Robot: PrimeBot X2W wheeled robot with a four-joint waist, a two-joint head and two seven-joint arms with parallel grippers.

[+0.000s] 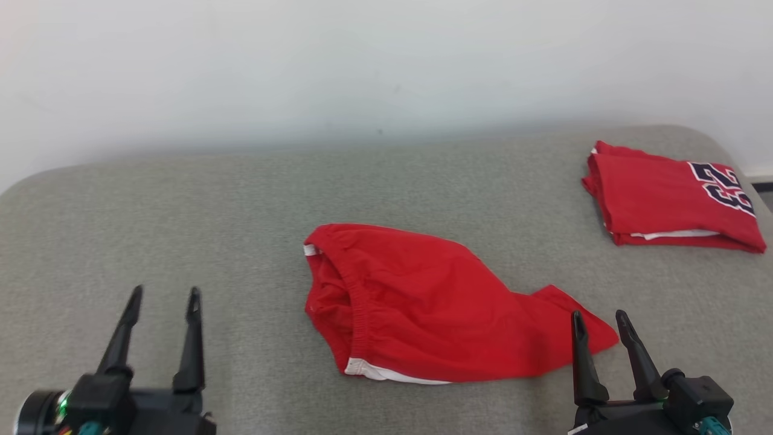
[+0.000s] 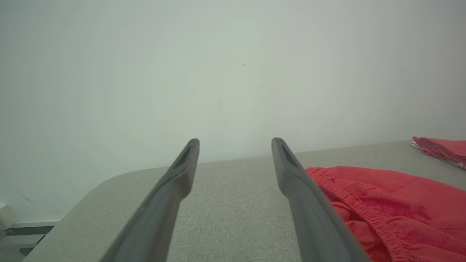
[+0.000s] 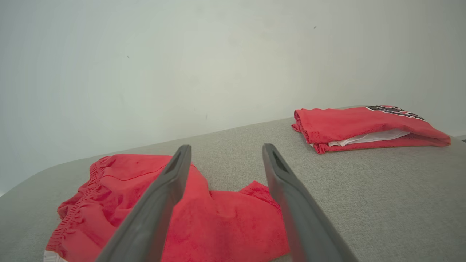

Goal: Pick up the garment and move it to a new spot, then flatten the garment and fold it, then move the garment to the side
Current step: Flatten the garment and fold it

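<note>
A pale wall (image 1: 386,60) stood behind everything, bare along its foot. Below it spread a grey padded surface (image 1: 181,211), its far edge running along the wall and both far corners rounded off. Most of its left half lay bare, and a wide bare strip ran between the two pieces of clothing.

The garment (image 1: 416,302), red and crumpled, lay near the middle of the surface. Its gathered elastic edge faced left, a thin white trim showed along its near edge, and a pointed corner trailed off to the right.

A folded shirt (image 1: 652,199), red with dark numbers and a white layer at its near edge, sat well apart from it by the far right corner, close to the right edge.

The right gripper (image 1: 598,315) hung at that trailing corner, fingers spread wide and holding nothing; they did not touch the cloth. The left gripper (image 1: 166,291) was over bare surface well to the left of the garment, likewise wide and empty.
</note>
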